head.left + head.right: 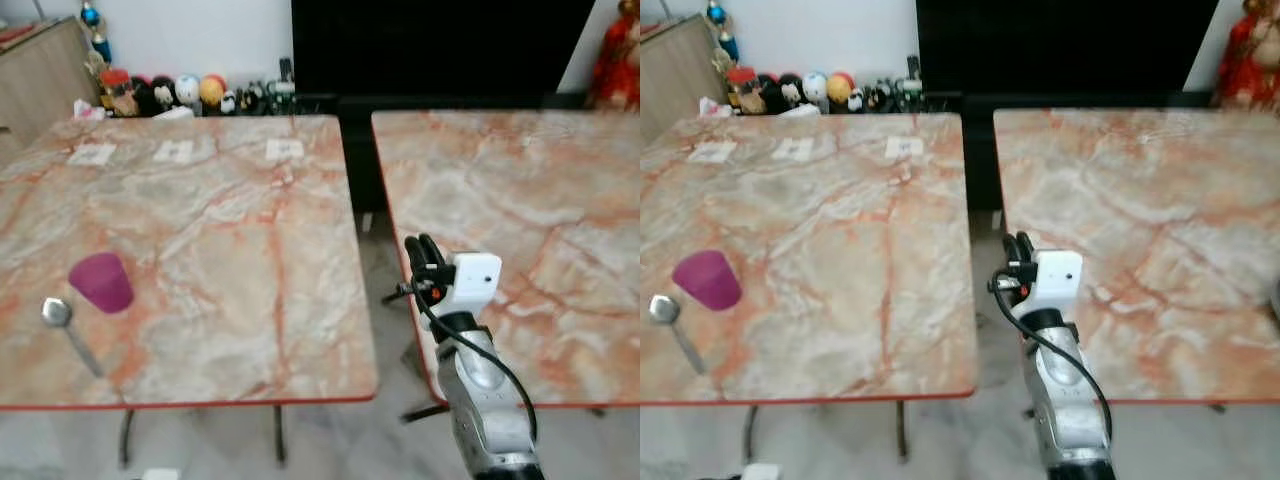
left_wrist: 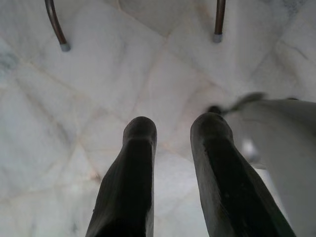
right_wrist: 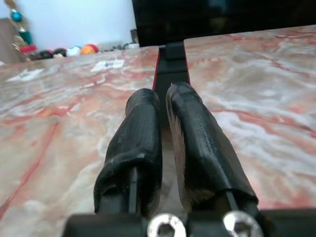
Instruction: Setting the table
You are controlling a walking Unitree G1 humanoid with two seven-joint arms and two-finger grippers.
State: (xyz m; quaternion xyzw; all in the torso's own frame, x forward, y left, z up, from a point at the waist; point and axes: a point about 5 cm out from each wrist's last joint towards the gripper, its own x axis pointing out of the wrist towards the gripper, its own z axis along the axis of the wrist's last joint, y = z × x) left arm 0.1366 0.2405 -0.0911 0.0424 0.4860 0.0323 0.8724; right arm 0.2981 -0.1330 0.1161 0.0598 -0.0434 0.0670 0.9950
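Two marble tabletops side by side, narrow gap between. Left tabletop: magenta cup near the middle of its front part, upright or tilted hard to tell. Metal spoon just beside the cup on the front side, bowl toward the cup, handle running to the front edge; touching or not unclear. Three small white cards in a row by the far edge, print too small to read. Right tabletop cut off at the frame's right side.

Right gripper held up over the gap at the right tabletop's front-left corner, fingers nearly together, slim gap, holding nothing. Left gripper hangs low over the pale tiled floor, fingers narrowly apart, empty; a blurred grey shape beside it can't be made out. Toys along the back wall, blurry.
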